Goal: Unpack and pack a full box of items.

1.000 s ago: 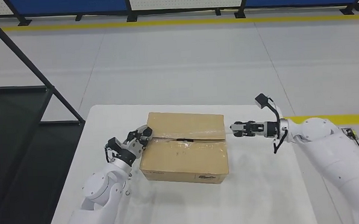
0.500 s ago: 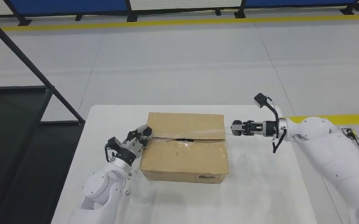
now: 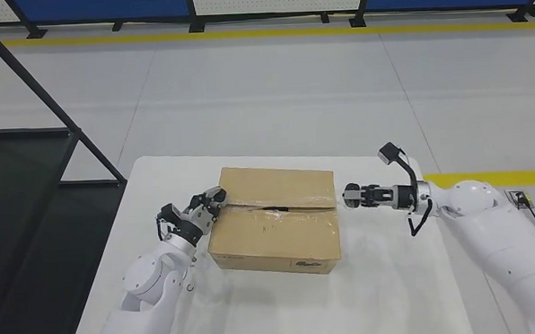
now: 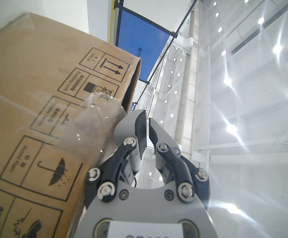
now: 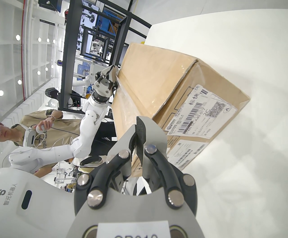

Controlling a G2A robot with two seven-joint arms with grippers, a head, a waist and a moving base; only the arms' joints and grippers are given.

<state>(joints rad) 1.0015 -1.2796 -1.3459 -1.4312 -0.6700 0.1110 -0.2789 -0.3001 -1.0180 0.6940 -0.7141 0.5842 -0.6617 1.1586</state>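
i see my left gripper (image 3: 217, 197), fingers pressed nearly together, at the top left end of the closed box (image 3: 274, 221), which sits toward the table's (image 3: 390, 287) far edge. my right gripper (image 3: 348, 196), fingers pressed together, hangs just beside its right end.

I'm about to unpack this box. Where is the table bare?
The white table is bare between the brown cardboard box and the robot-side edge, and widest right of the box, under the right gripper. The strip behind the box is narrow; the left end is crowded by the left gripper.
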